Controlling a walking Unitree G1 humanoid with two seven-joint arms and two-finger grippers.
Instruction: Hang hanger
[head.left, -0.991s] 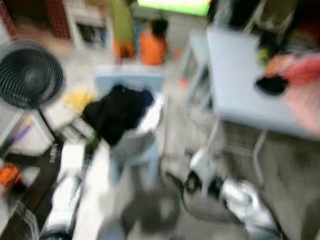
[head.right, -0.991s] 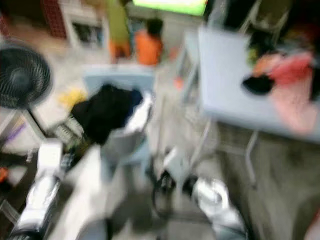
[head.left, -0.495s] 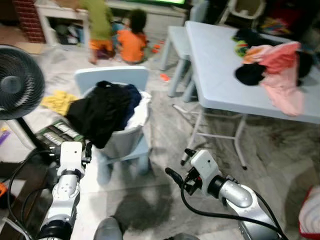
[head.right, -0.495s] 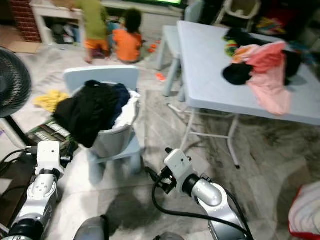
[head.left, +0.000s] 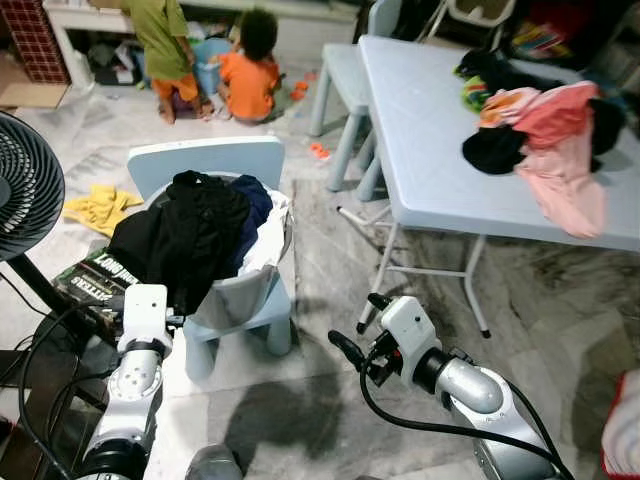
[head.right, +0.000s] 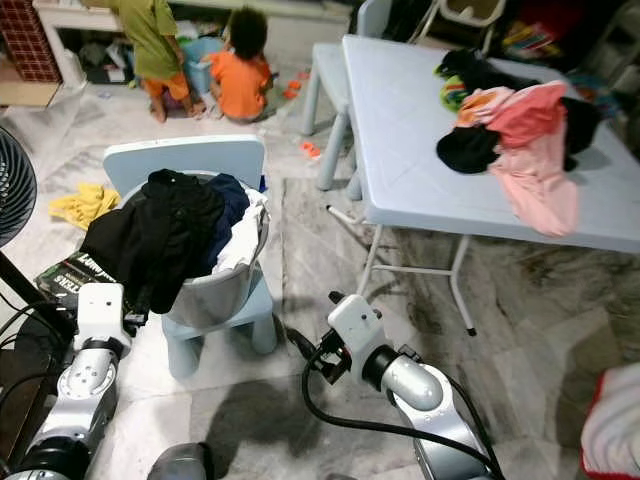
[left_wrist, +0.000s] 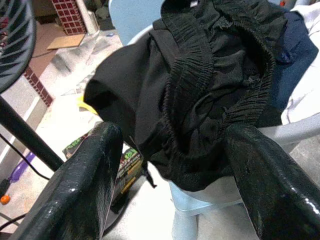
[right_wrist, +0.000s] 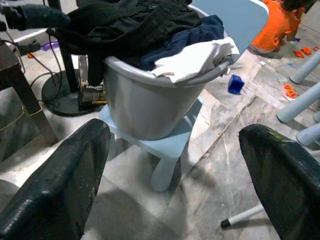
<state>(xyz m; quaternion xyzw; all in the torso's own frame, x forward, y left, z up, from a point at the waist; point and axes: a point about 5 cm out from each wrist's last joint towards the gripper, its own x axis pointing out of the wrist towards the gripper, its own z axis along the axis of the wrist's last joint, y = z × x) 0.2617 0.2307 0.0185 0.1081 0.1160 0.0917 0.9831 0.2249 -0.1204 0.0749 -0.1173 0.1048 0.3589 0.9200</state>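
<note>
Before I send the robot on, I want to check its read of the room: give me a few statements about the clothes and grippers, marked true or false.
1. Both grippers are open and hold nothing. True: left gripper, right gripper.
2. The grey basket stands on the floor. False: it sits on a small pale blue chair.
3. Black clothing tops the basket. True.
4. The pink garment lies on the chair. False: it lies on the pale blue table.
5. A yellow cloth lies on the floor. True.

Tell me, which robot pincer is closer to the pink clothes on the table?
The right one. The right pincer hangs over the floor near the table's legs, below the pink clothes. The left pincer is across by the laundry bucket on the little chair.
</note>
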